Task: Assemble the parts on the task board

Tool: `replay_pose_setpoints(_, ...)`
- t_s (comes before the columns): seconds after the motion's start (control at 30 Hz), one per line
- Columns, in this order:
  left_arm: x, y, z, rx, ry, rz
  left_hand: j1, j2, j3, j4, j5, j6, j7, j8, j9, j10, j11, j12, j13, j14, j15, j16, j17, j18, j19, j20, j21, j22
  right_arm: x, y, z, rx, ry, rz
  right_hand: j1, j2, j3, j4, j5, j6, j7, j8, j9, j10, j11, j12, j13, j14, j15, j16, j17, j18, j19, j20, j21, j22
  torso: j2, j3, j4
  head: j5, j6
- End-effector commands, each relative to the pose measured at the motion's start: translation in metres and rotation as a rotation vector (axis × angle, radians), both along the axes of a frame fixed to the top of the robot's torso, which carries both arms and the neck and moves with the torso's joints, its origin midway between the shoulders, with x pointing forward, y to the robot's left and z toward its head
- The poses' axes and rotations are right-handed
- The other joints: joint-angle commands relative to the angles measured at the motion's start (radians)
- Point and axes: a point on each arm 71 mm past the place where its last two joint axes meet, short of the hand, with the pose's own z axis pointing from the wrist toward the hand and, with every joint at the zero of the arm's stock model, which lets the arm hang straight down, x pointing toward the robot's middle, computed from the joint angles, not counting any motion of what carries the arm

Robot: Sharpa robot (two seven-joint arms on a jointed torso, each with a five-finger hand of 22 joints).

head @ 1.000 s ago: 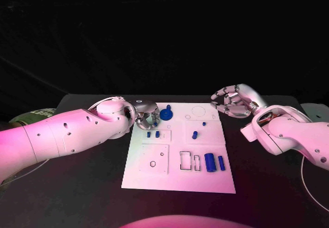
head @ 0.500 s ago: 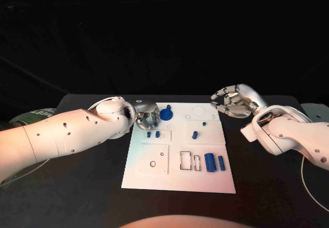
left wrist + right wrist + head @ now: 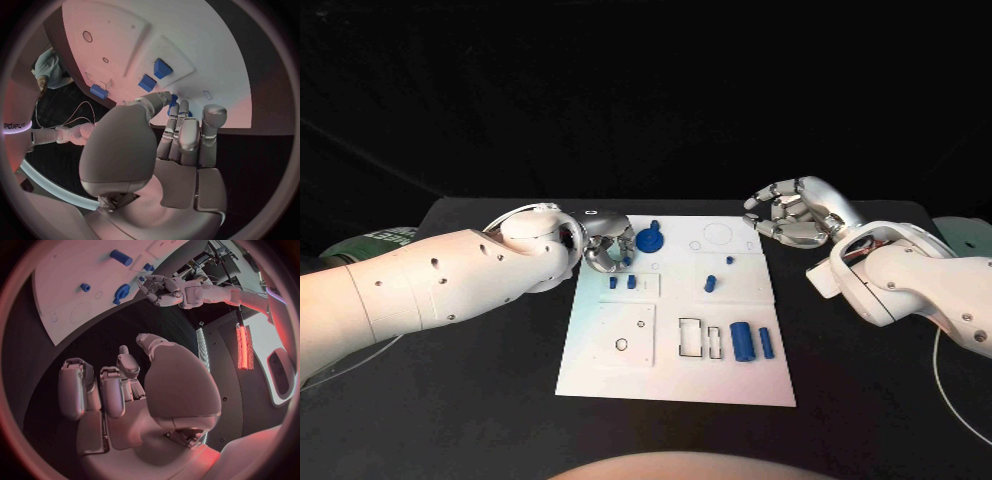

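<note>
While the left hand point(image 3: 607, 243) hovers at the board's ten o'clock edge with its fingers curled in, the left wrist view shows a small blue part point(image 3: 173, 99) right at its fingertips; I cannot tell whether it is pinched or merely touched. Just beside that hand, toward one o'clock of it, sits the round blue piece point(image 3: 651, 240). The right hand point(image 3: 790, 213) hangs off the task board point(image 3: 675, 380) at its two o'clock corner, fingers curled on nothing, well apart from every part.

On the board, two small blue pegs point(image 3: 622, 283) stand in the left middle panel and two more small pieces point(image 3: 710, 284) in the right middle one. At about five o'clock two blue cylinders point(image 3: 751, 343) lie beside two empty rectangular outlines point(image 3: 698, 338), and a circle outline point(image 3: 718, 235) near twelve o'clock is also vacant. By my judgement the assembly is partly done, with several slots left to fill.
</note>
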Motion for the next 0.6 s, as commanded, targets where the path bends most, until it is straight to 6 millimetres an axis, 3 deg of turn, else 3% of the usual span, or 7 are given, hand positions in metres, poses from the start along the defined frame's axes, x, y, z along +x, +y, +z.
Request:
replay_pose_setpoints(0.03,-0.0012,-0.0020,0.0013,-0.020,-0.009,-0.013,0.001,0.012,0.000,-0.004,-0.003,0.009,0.002,0.004,0.001,-0.004,0.000,-0.005,0.000,-0.009,-0.001,-0.001,0.000,-0.002,-0.007,0.001,-0.004,0.000,-0.0004,0.0011,-0.0001,-0.005,-0.005,0.012,-0.005,0.001,0.007,0.000,0.003,0.001,-0.004,0.005,-0.001,0.006,0.001,0.002,0.000,0.071,-0.009,-0.006,0.138,0.007,-0.002,-0.005,-0.003,0.139,0.000,-0.0001,-0.0004,0.001,0.000)
replay_pose_setpoints(0.6,-0.0015,-0.0003,0.0007,-0.022,-0.009,-0.007,0.000,0.009,0.000,-0.008,-0.004,-0.009,0.006,-0.007,-0.005,-0.006,0.002,-0.008,0.000,-0.012,0.000,-0.002,-0.006,-0.002,-0.008,0.000,-0.004,-0.001,-0.0004,0.0013,-0.0005,-0.005,-0.005,0.012,-0.008,-0.001,0.011,-0.004,0.004,0.000,-0.004,0.007,-0.003,0.007,0.001,-0.002,-0.008,0.071,-0.010,-0.008,0.137,0.007,-0.001,-0.006,-0.006,0.138,0.000,-0.0001,-0.0001,0.002,0.001)
